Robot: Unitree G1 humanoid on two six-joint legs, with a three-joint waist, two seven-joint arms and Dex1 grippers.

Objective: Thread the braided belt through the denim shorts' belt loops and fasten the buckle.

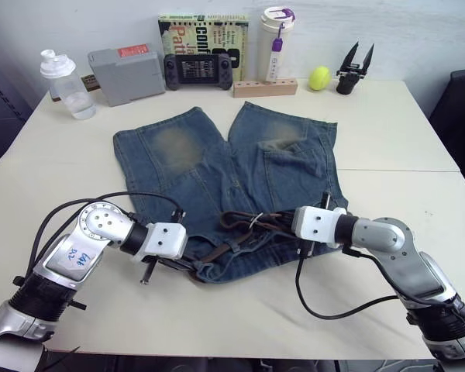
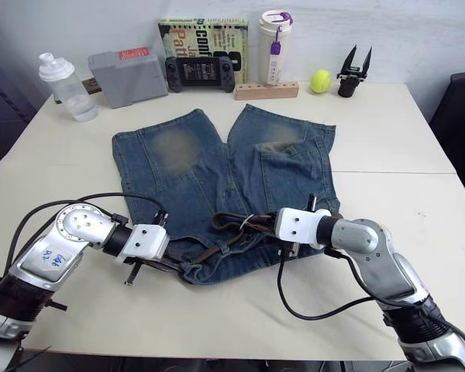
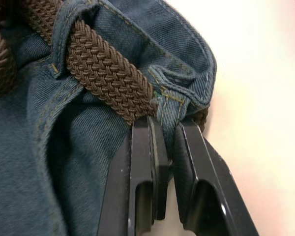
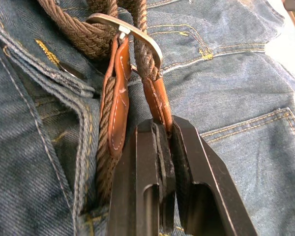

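Left fingers (image 3: 167,132) clamped on belt loop (image 3: 174,105); right fingers (image 4: 166,130) clamped on braided belt (image 4: 155,101) tan tip (arm label unreadable).

The shorts (image 1: 217,163) are mid-blue denim with faded yellowish patches and yellow stitching. The belt (image 3: 105,73) is dark brown braid, with a tan leather tip (image 4: 157,101) and a silver buckle (image 4: 130,32). The surface (image 1: 387,132) is cream.

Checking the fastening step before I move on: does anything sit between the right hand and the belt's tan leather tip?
Nothing visible does. The right hand is already shut on the tan leather tip of the dark brown braided belt, just below the small silver metal buckle, over the mid-blue denim shorts.
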